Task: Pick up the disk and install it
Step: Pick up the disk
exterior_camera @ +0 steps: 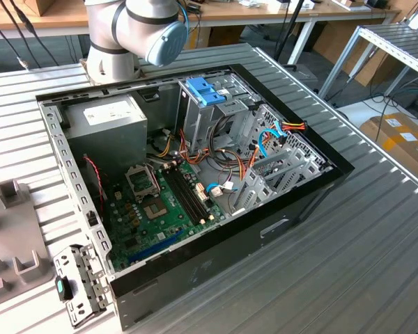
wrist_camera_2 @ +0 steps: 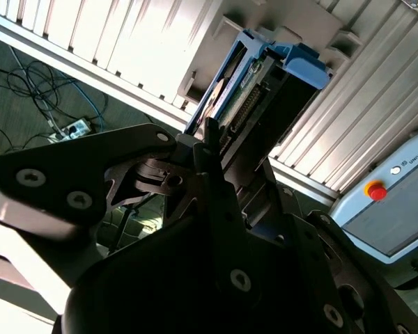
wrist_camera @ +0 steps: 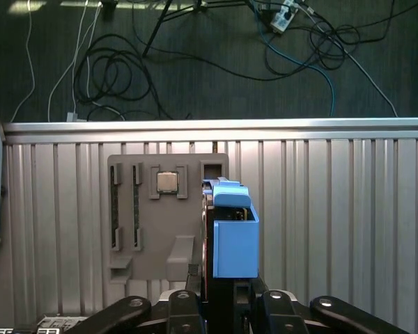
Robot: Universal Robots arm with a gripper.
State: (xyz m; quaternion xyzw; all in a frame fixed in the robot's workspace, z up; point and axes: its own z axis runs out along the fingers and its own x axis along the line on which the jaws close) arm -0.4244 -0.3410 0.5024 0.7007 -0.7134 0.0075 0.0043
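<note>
- My tool [wrist_camera: 226, 291] is clamped on the disk [wrist_camera: 234, 243] (seen in both wrist views).
- The disk is held on edge in the air, its blue rail [wrist_camera: 235, 259] facing away from the tool, above the edge of the grey holder [wrist_camera: 146, 229].
- The holder lies on the ribbed tabletop [wrist_camera: 334, 229].
- In the exterior view, the open computer case [exterior_camera: 313, 191] rests on the tabletop.

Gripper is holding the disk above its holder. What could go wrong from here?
1. The disk stands on edge in the grey holder, with the gripper at one end; a skewed lift could jam it or drag the holder along.
2. Loose cables crowd the open case's drive bays; they could snag the disk.
</note>
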